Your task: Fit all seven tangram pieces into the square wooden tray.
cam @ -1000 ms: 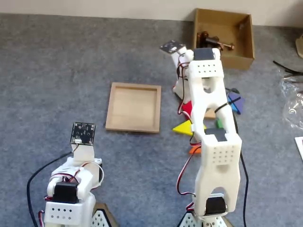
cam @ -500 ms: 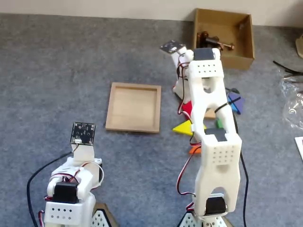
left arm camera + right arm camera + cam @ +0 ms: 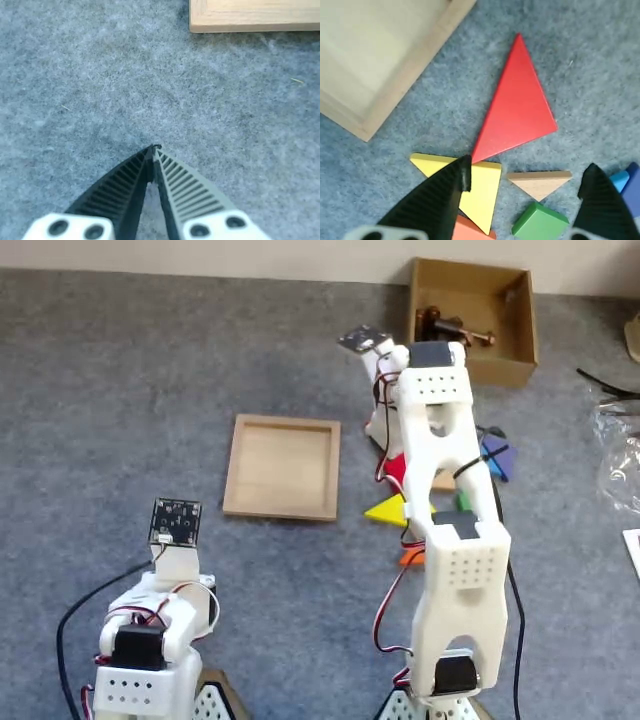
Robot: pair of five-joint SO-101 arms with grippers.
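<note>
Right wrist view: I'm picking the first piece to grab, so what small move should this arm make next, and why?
Probably lower straight down: the open jaws straddle the tan triangle, with the yellow triangle by one jaw and the green piece close. The tray holds nothing yet, so any piece could go first.

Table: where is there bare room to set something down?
Bare: left of and beyond the wooden tray, and between tray and left gripper. Crowded: right of the tray, where the red triangle, yellow triangle and green block cluster.
</note>
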